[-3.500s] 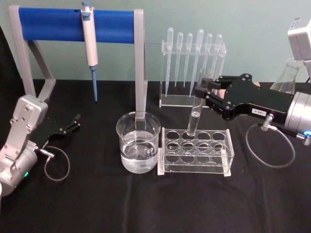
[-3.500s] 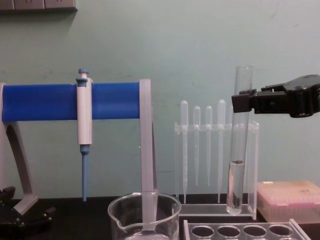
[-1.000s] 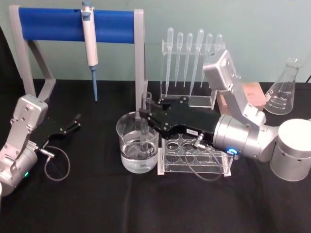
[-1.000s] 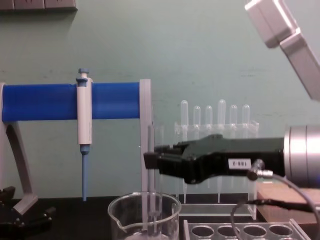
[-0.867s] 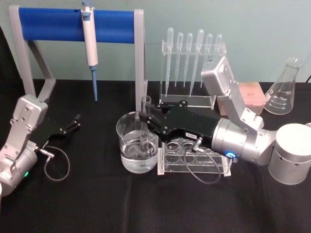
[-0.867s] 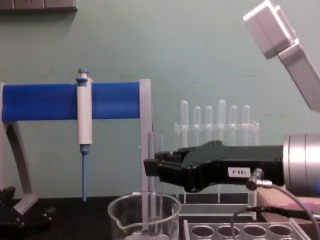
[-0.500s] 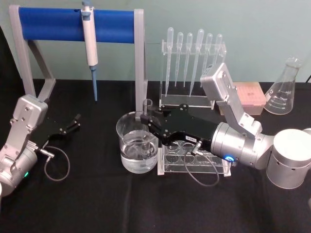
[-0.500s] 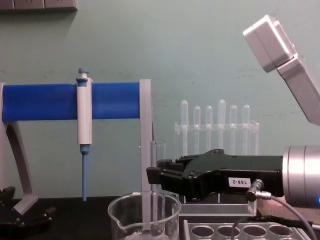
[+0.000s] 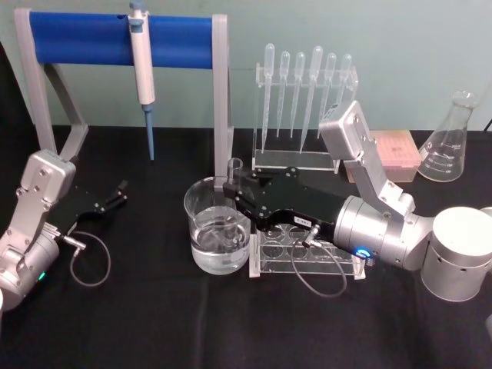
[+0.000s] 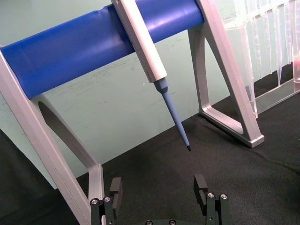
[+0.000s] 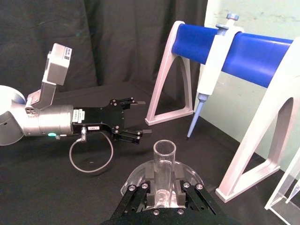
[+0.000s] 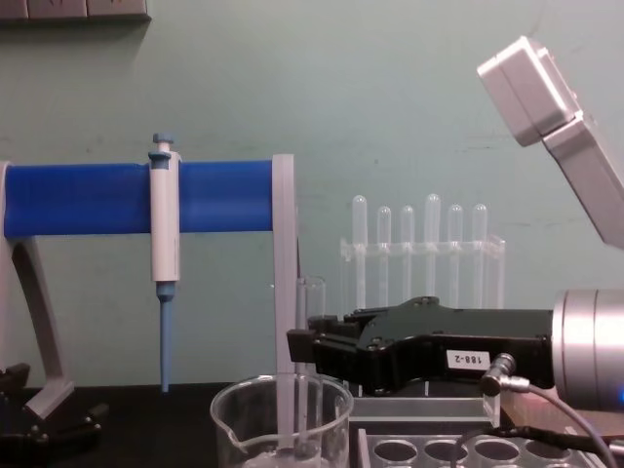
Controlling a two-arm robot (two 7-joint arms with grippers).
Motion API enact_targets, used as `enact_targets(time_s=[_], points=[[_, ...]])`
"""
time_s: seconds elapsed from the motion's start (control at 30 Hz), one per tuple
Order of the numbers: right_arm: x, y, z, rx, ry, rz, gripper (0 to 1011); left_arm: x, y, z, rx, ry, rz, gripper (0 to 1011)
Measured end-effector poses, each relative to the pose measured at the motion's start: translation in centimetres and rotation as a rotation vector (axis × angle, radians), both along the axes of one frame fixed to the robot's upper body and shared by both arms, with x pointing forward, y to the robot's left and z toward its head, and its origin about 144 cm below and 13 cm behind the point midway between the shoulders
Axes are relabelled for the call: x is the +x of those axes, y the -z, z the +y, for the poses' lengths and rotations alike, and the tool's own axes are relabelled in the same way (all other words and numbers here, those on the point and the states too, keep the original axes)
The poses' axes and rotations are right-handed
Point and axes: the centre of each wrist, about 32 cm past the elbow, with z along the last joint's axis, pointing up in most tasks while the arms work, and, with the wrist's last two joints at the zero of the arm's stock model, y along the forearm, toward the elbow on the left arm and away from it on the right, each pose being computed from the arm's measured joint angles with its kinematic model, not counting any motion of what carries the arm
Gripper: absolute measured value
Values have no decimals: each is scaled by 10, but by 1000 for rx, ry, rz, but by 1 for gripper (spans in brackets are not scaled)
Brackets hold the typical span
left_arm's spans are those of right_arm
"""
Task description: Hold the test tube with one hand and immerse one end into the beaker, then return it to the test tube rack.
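Black table (image 9: 154,323): test tube (image 9: 234,171) inside beaker (image 9: 198,224)

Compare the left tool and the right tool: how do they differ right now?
The right tool is shut on the test tube; the left tool is open and holds nothing. The right tool reaches over the beaker, with the tube's lower end inside it; the left tool sits off to the far left, away from the beaker. Both are black.

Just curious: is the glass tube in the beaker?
In: right gripper holds the test tube upright, lower end inside the beaker.
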Motion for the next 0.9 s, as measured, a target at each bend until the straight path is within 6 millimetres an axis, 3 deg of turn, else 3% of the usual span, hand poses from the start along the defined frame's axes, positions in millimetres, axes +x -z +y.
enact_targets(time_s=[0.9], points=[[7, 3, 10, 4, -1, -19, 243, 0, 0, 0, 0, 0, 0, 1000]])
